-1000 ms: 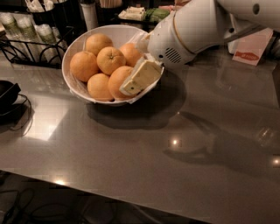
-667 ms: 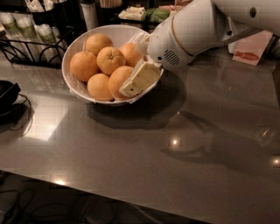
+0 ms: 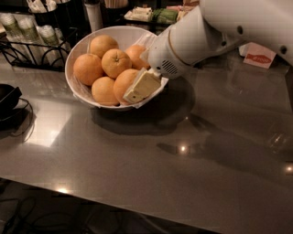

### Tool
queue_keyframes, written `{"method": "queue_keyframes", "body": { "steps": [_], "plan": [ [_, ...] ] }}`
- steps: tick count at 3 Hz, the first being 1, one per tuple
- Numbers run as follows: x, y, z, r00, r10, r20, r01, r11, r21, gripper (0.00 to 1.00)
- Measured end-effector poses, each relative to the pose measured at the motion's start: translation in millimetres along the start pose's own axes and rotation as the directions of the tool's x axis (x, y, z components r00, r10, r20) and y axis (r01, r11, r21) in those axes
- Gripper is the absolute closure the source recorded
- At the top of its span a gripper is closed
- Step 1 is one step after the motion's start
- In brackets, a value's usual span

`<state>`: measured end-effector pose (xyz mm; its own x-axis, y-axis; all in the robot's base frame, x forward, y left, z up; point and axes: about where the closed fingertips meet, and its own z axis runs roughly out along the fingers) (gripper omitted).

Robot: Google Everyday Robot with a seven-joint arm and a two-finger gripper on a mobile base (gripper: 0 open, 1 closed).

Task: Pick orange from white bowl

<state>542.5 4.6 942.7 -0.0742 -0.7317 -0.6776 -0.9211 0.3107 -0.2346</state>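
Note:
The white bowl stands at the back left of the grey table and holds several oranges on white paper. The orange, plain and matte, lies at the bowl's front right. My gripper reaches down into the bowl from the right, with its cream-coloured tip in front of the right side of that orange. The white arm hides the bowl's right rim and part of the orange behind it. A smaller orange with a dark stem dimple sits in the middle of the bowl.
A black wire rack with cups stands left of the bowl. A black object with a cable lies at the left edge. A white card with a red mark is at the back right. Packets sit behind the bowl.

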Motion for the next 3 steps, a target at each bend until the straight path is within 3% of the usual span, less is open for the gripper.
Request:
{"method": "queue_keyframes", "body": {
  "steps": [3],
  "plan": [
    [6,2,49,0.999,0.003,-0.039,-0.005,0.9989,-0.046,0.29]
  ]
}}
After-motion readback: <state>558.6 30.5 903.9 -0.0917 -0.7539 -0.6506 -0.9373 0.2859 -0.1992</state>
